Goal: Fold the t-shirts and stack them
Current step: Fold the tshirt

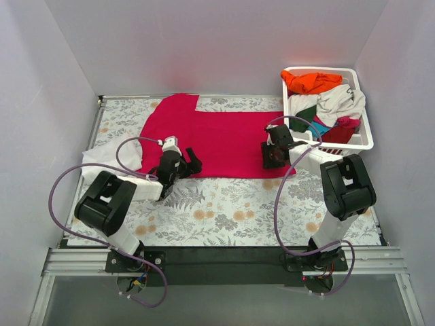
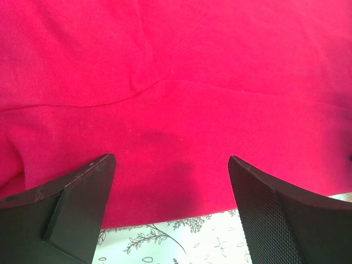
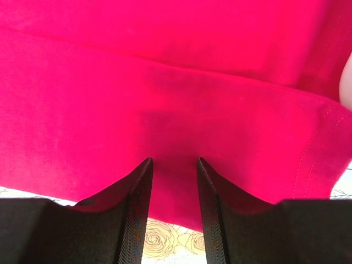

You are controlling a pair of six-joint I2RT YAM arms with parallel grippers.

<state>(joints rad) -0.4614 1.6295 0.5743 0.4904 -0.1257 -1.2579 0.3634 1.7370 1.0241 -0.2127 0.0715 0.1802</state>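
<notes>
A large crimson-pink t-shirt (image 1: 217,139) lies spread flat across the back of the table. My left gripper (image 1: 190,164) is open wide at the shirt's near edge, left of the middle. In the left wrist view the shirt (image 2: 176,82) fills the frame, and my left gripper (image 2: 171,157) has the hem between its fingers (image 2: 264,209) without touching it. My right gripper (image 1: 272,159) is over the near right corner. In the right wrist view my right gripper (image 3: 175,160) stands narrowly open, straddling the shirt's (image 3: 165,82) near hem. A white t-shirt (image 1: 102,159) lies bunched at the left.
A white slotted basket (image 1: 319,69) stands at the back right, holding an orange shirt (image 1: 311,81), an off-white one (image 1: 340,102) and green, teal and pink cloth. The floral tablecloth (image 1: 231,210) shows in front of the shirt. White walls close in on three sides.
</notes>
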